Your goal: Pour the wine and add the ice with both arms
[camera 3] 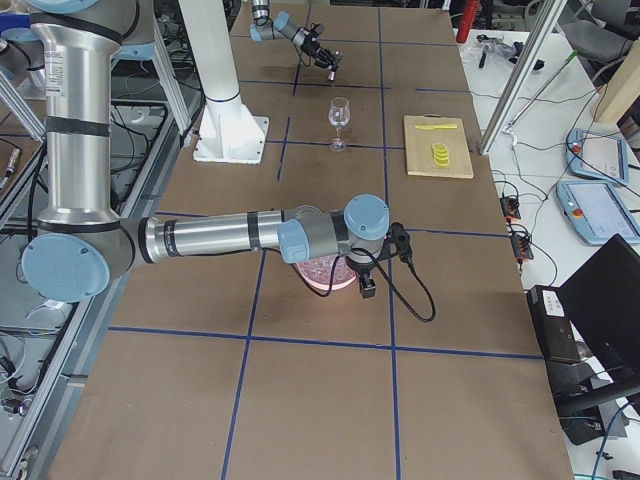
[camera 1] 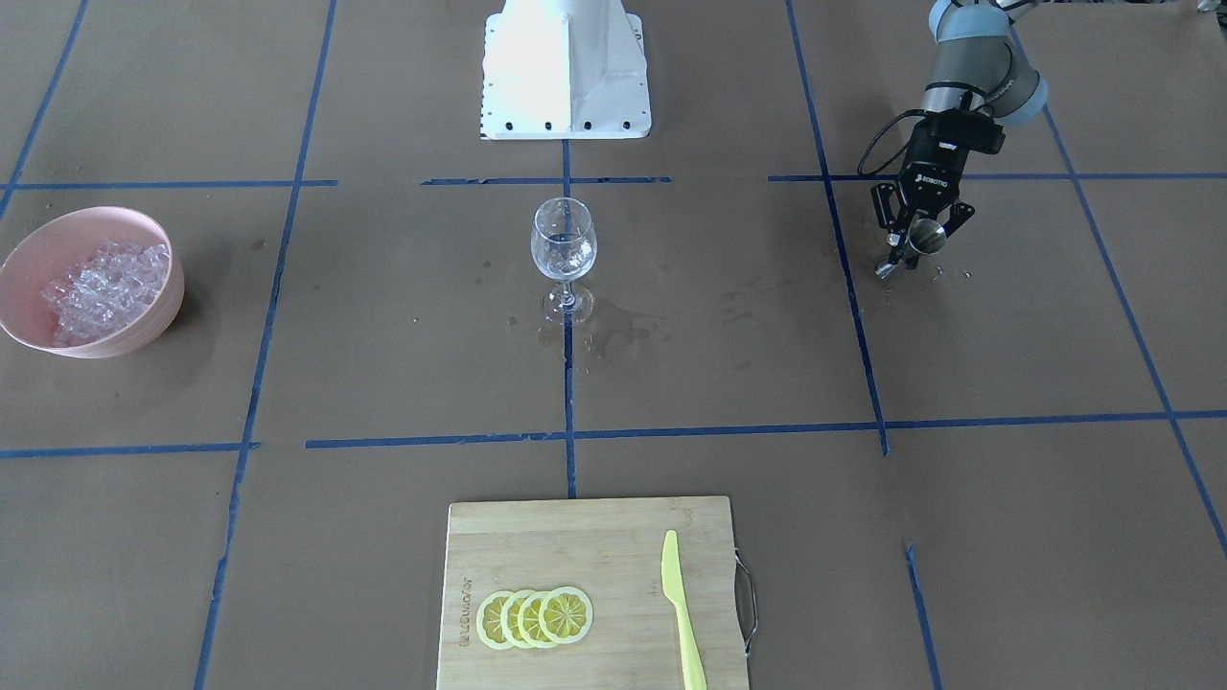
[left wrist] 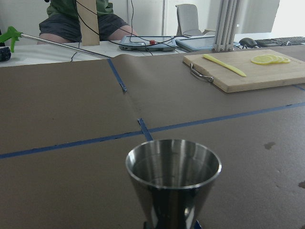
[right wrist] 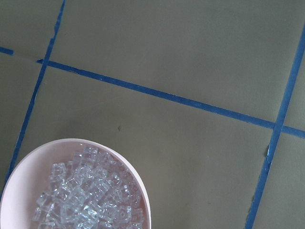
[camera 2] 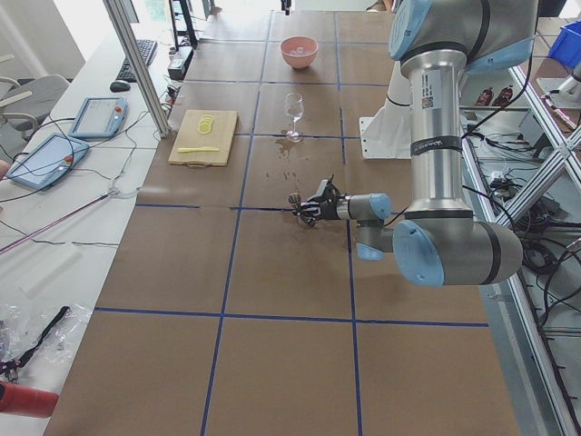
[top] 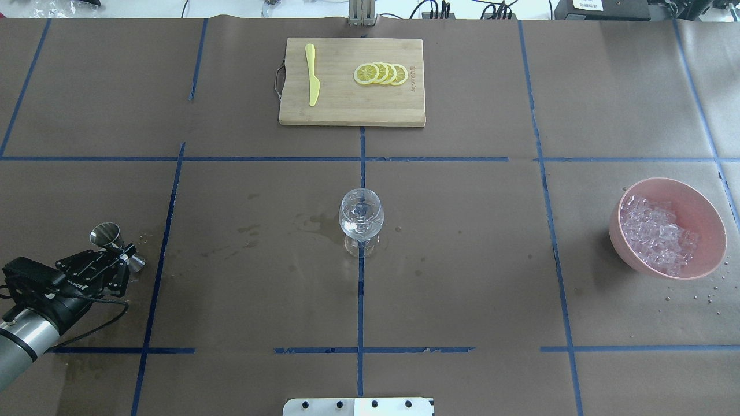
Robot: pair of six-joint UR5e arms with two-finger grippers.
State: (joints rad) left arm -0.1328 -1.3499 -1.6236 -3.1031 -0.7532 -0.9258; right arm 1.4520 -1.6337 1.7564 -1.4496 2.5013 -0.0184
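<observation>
Edges: the bowl [top: 711, 216] sat near the table's right end, the board [top: 352, 112] at the far edge from the base [camera 1: 566, 86], and the left gripper [top: 126, 254] near the left end.
Open room: broad bare paper [top: 462, 260] lay between the glass [top: 361, 219] at the centre and everything else, all well apart.
Left gripper: its fingers were clamped on the waist of the jigger [left wrist: 174, 176], which was upright and low over the paper.
Right arm [camera 3: 220, 235]: it reached out high over the bowl; whether the right gripper [camera 3: 366, 285] was parted or closed could not be told.
Wine [camera 1: 563, 257]: a little near-colourless liquid seemed to lie low in the glass; the jigger's dark inside did not show any.
Ice [right wrist: 86, 200]: heaped in the bowl.
Surface: brown paper gridded with blue tape [top: 361, 289], with wet stains [top: 312, 222] by the glass foot.
Room: desks with tablets and cables ran along the far side.
Materials: polished steel jigger, flared; clear stemmed glass; matt pink round bowl; glassy small cubes; pale bamboo board carrying a yellow knife [top: 312, 75] and four overlapping lemon slices [top: 381, 73].
</observation>
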